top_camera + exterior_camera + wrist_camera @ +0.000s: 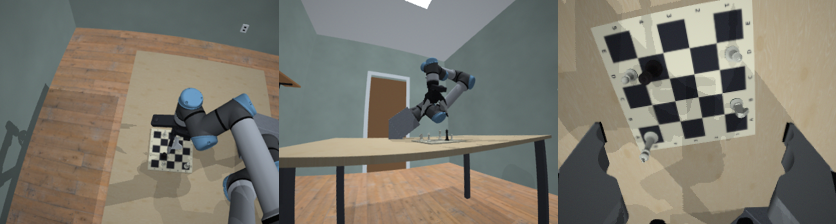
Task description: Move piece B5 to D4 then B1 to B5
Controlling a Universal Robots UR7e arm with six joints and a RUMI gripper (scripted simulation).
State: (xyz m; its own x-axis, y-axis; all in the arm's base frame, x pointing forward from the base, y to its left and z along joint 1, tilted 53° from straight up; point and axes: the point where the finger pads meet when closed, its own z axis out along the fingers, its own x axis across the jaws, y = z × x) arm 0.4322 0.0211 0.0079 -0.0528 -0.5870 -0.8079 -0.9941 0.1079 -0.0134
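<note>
The small chessboard (156,141) (433,141) (678,60) lies on the table. In the wrist view a black piece (648,72) (164,156) (447,134) stands upright on D4, next to a white pawn (630,76) on D5. A white piece (739,107) stands on B1; in the top view the arm hides it. B5 is empty. My gripper (695,124) (175,143) (433,103) is open and empty. It hangs high above the board, with nothing between its fingers.
Other white pieces stand on D1 (732,52) (164,132) and on A5 (648,142) (186,166). The board sits on a light wooden table (193,80) (375,148). The arm's grey base block (401,123) stands behind the board.
</note>
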